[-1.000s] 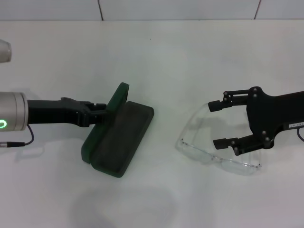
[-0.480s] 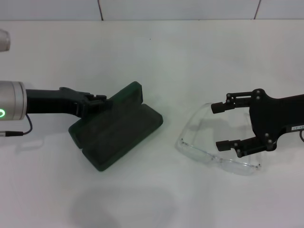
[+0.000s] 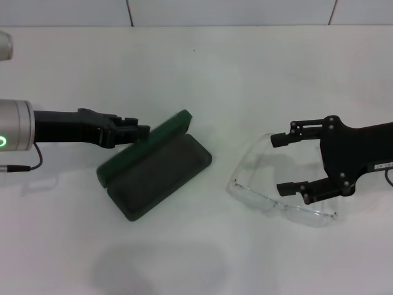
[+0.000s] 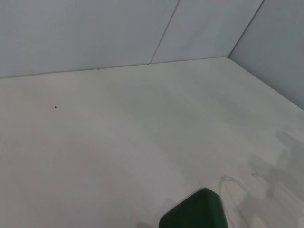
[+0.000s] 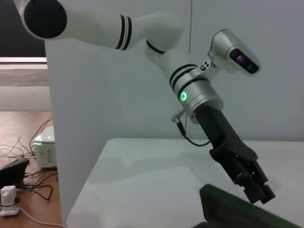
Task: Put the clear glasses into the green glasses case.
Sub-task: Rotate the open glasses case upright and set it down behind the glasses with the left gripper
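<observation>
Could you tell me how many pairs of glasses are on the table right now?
1: the clear glasses lie on the table's right side, under the right gripper.

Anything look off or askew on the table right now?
Nothing damaged or spilled. The case lies skewed on the table, lid only part-raised at the left gripper. The glasses sit flat, intact, below the right gripper's open fingers.
</observation>
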Motion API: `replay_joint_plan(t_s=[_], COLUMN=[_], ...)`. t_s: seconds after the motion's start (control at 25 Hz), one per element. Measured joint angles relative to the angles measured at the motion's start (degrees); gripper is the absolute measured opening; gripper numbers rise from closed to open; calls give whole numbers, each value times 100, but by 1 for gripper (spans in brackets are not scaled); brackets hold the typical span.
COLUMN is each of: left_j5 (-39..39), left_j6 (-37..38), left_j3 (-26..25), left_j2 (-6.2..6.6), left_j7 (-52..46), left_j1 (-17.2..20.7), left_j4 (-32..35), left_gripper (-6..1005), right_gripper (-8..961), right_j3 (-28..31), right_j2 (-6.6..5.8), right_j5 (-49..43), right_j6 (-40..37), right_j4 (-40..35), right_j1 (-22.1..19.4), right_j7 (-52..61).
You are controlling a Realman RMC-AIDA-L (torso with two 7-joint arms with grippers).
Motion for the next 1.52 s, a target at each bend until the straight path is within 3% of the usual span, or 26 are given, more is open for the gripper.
replay_joint_plan(t_s=[0.24, 0.68, 1.0, 1.2, 1.52], left_j5=[9, 325, 485, 908, 885], left_j6=[3, -46, -259, -417, -441], left_j3=[18, 105, 117, 121, 259], left_j2=[-1, -51, -79, -164, -170], left_j7=[17, 132, 202, 200, 199], left_j1=[0, -9, -90, -224, -242], left_j4=[9, 11, -12, -44, -51], left_gripper=[475, 664, 652, 649, 539], right_gripper=[770, 769, 767, 767, 766], right_j3=[0, 0, 0, 0, 61], right_j2=[20, 91, 105, 106, 107], right_j5=[-37, -168, -212, -212, -243], right_j6=[1, 109, 141, 147, 160], right_j4=[2, -57, -60, -60, -59], right_j1=[14, 87, 97, 94, 42], right_j7=[-2, 16, 16, 9, 0])
